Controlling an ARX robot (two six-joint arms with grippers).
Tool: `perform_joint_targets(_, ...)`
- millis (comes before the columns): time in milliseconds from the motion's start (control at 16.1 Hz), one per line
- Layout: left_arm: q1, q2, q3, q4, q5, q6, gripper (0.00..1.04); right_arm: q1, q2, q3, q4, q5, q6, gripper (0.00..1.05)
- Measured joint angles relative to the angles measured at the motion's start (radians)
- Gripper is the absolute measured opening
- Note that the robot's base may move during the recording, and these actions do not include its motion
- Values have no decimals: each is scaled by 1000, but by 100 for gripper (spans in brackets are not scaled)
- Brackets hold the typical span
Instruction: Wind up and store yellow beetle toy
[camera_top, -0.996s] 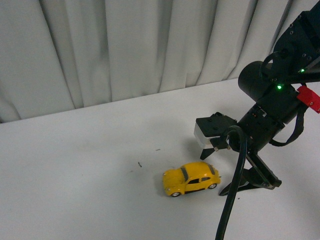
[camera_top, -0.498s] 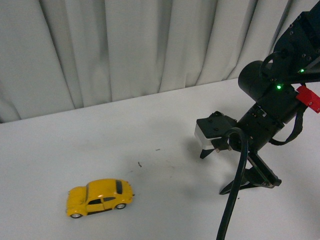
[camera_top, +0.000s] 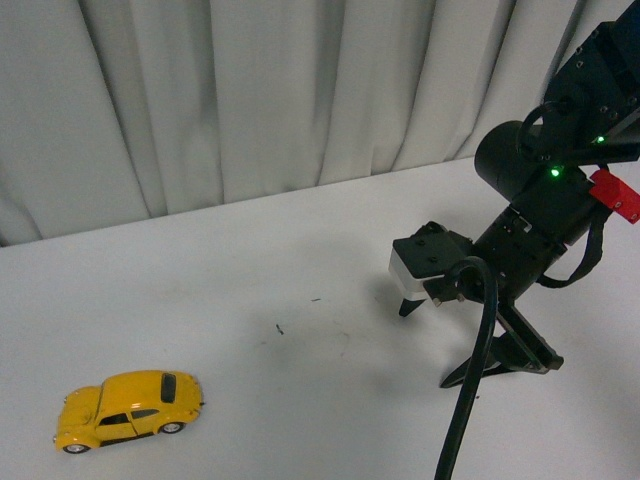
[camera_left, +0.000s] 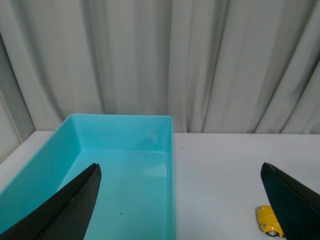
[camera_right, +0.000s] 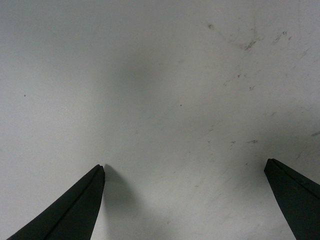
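Observation:
The yellow beetle toy (camera_top: 128, 410) stands on its wheels on the white table at the near left, nose pointing left. In the left wrist view only its end (camera_left: 267, 220) shows, beside one finger of my left gripper (camera_left: 180, 166). That gripper is open and empty, well above the table. My right gripper (camera_top: 428, 345) is at the right, far from the toy, pointing down at the table, open and holding nothing. The right wrist view shows it (camera_right: 184, 165) over bare scuffed tabletop.
A teal plastic bin (camera_left: 171, 150), open-topped with nothing inside, stands on the table (camera_top: 300, 260) to the left of the toy in the left wrist view. Grey curtains (camera_top: 250, 90) hang along the table's far edge. A black cable (camera_top: 470, 400) trails from the right arm.
The yellow beetle toy has rolled leftward across the table, from beside my right gripper to the near left. My right gripper has barely moved.

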Motion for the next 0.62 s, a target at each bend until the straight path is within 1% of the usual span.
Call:
perform_joint_targets(62,0,0,0,0,0,0,98,15,0,42,-74,21,-41,98)
perform_joint_targets(125,0,0,0,0,0,0,98,21,0,71,-122,12,-49,98)
perform_joint_targets(187,0,0,0,0,0,0,98,29,-10,105,-137,-28,-56,98)
perform_joint_targets(311,0,0,0,0,0,0,98,34,-98,129,-77,-113,-61,98)
perform_joint_targets(374,0,0,0,0,0,0,98,34,-168,134,-54,-128,-64,98)
perform_joint_targets(560,0,0,0,0,0,0,98,25,-323,146,-65,-145,-68,98)
perform_joint_targets(623,0,0,0,0,0,0,98,27,-353,129,-20,-141,-52,98)
